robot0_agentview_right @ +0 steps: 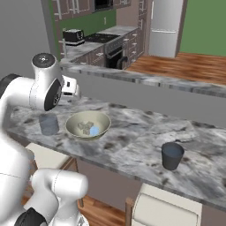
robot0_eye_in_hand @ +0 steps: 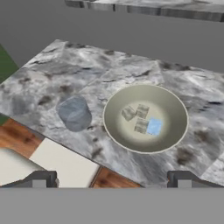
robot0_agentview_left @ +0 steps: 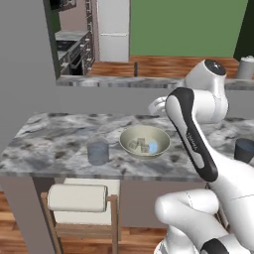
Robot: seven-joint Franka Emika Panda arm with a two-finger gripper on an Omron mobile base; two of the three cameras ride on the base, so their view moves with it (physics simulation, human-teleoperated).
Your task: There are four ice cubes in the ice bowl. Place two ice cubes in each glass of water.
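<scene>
Four cubes: all four small translucent ice cubes (robot0_eye_in_hand: pixel 142 120) are seen clustered at the bottom of the wide, shallow beige-olive ice bowl (robot0_eye_in_hand: pixel 175 105), three pale grey-white and one light blue, touching or nearly so.
Bowl position: it is set on the grey marbled stone counter (robot0_agentview_left: pixel 54 144), near its front edge.
Near glass: a short translucent blue-grey tumbler (robot0_eye_in_hand: pixel 74 113) is stood just beside the bowl, to its left in the hand view; no ice can be made out in it.
Far glass: a second, darker slate tumbler (robot0_agentview_right: pixel 171 155) is placed well apart from the bowl, on the opposite side, along the same counter.
Gripper: the two-finger gripper (robot0_eye_in_hand: pixel 111 181) is held high above the counter's front edge with its jaws spread wide and nothing between them.
Key relation: the cubes lie ahead of and below the fingertips, slightly toward the right finger, so a forward reach and a descent into the bowl are judged to be called for.
Progress: judged not yet begun; no cube has been lifted out.
Risk: the tight cluster could be scattered by wide jaws.
</scene>
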